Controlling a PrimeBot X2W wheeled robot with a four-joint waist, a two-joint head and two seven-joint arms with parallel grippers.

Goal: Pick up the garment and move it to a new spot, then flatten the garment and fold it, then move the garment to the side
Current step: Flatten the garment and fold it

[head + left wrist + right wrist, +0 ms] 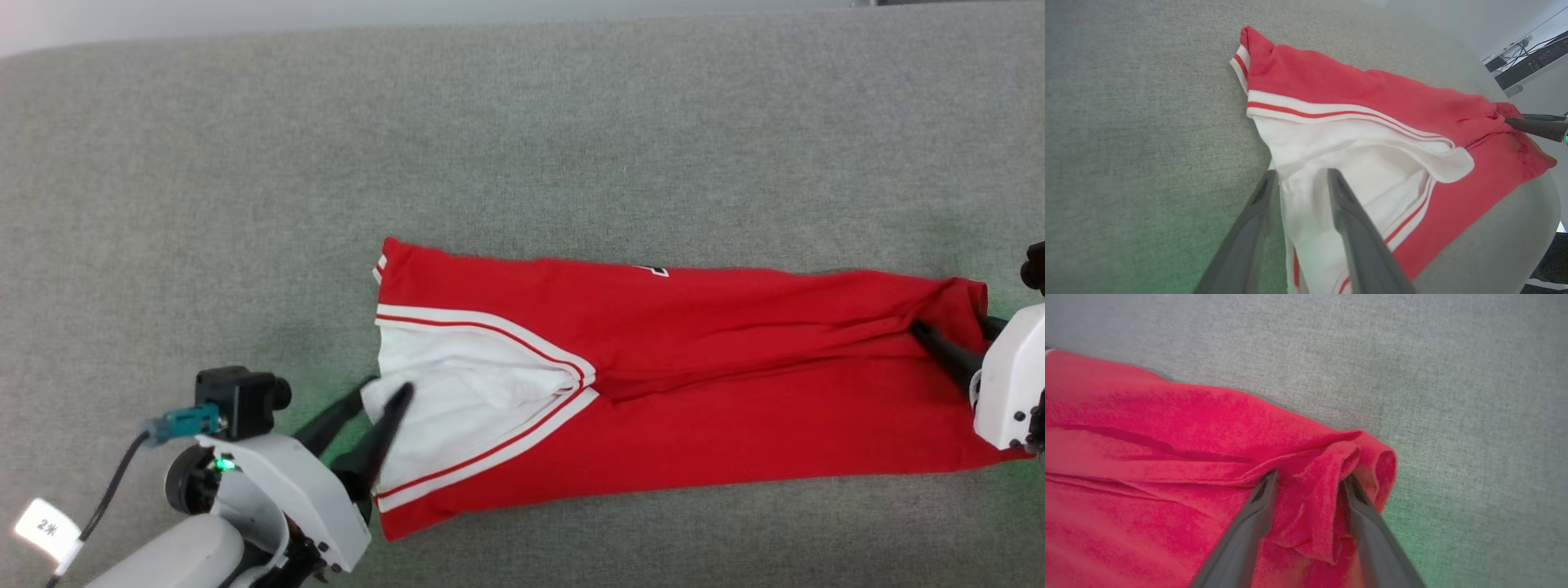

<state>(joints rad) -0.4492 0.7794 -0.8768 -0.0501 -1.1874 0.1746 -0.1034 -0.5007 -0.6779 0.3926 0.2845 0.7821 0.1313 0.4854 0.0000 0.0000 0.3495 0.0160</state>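
Observation:
The garment (694, 384) lies folded lengthwise into a long red strip on the grey cloth surface, one white sleeve with red-and-white trim on top at its left end. My left gripper (388, 388) is at that sleeve's edge. In the left wrist view its fingers (1300, 173) stand apart with the white sleeve cloth (1355, 163) between them. My right gripper (947, 327) is at the strip's right end. In the right wrist view its fingers (1310, 475) are spread, and a bunched fold of the red garment (1147, 437) sits loosely between them. A bit of the lettering shows at the far edge.
The grey fabric-covered table (522, 122) stretches wide behind and to the left of the garment. Its rounded far end (1527, 228) shows in the left wrist view, with a desk and cables (1527, 61) beyond it.

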